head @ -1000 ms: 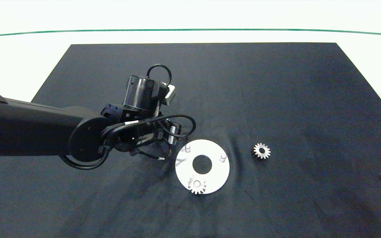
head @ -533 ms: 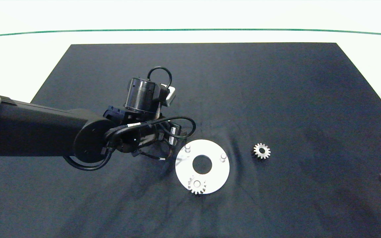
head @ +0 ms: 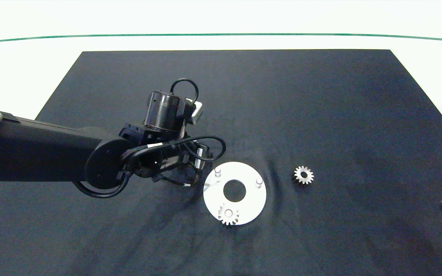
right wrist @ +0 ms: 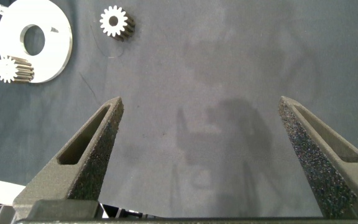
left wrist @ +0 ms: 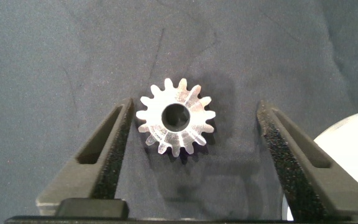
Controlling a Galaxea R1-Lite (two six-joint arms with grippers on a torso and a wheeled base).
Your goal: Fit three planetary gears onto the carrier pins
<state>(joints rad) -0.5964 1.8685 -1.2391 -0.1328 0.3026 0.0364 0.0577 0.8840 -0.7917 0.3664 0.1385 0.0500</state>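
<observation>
1. Left pincer (left wrist: 191, 155) is down over the dark mat (head: 320, 96), just beside the white carrier disc's (head: 251, 199) left edge; in the head view the arm's wrist hides it.
2. Left pincer state: released, fingers (left wrist: 107, 155) spread wide on either side of a planetary gear (left wrist: 176, 124). The gear lies flat on the mat, with a gap to each finger, closer to one than the other.
3. The disc's rim shows at the edge of the left wrist view, near the far finger.
4. Carrier disc lies flat on the mat near the middle of the worktop (head: 21, 69). Three carrier pins stand on it.
5. One gear (head: 228, 215) is seated on the pin nearest the camera, teeth overhanging the disc's rim a little.
6. The other two pins (head: 217, 171) (head: 259, 181) are bare.
7. A loose gear (head: 304, 175) lies flat on the mat, to the right of the disc and apart from it.
8. Right pincer (right wrist: 201, 149): parked at the right edge of the head view, well apart from the disc, released with fingers wide, only bare mat between them.
</observation>
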